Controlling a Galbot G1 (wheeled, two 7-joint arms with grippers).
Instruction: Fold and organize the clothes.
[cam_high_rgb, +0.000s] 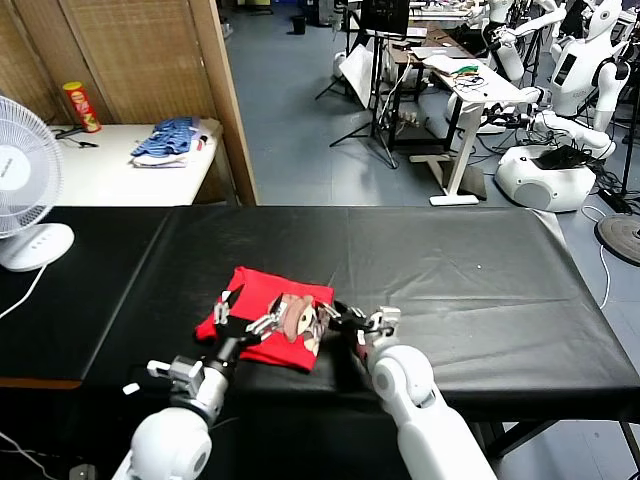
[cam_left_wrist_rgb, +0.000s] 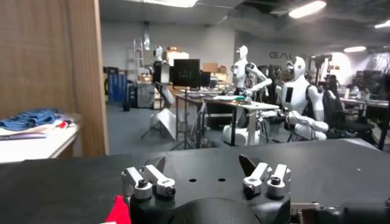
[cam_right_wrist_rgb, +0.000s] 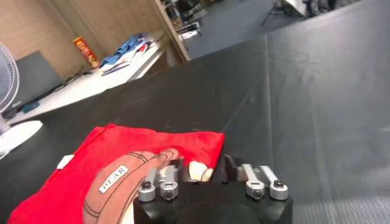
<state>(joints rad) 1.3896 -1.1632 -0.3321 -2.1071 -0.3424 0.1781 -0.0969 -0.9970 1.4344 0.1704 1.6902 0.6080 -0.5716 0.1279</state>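
L gripper (cam_high_rgb: 232, 313) wide open, empty, over red T-shirt (cam_high_rgb: 258, 318). R gripper (cam_high_rgb: 345, 320) mostly open at print edge; nothing visibly held. Risk: snags top layer, fold unravels.

Grey floor (cam_high_rgb: 300, 120), wooden partition (cam_high_rgb: 130, 60), white side table (cam_high_rgb: 120, 175)

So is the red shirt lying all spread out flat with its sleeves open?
No, in the head view the red shirt is folded into a small bundle on the black table, with its cartoon print showing on top.
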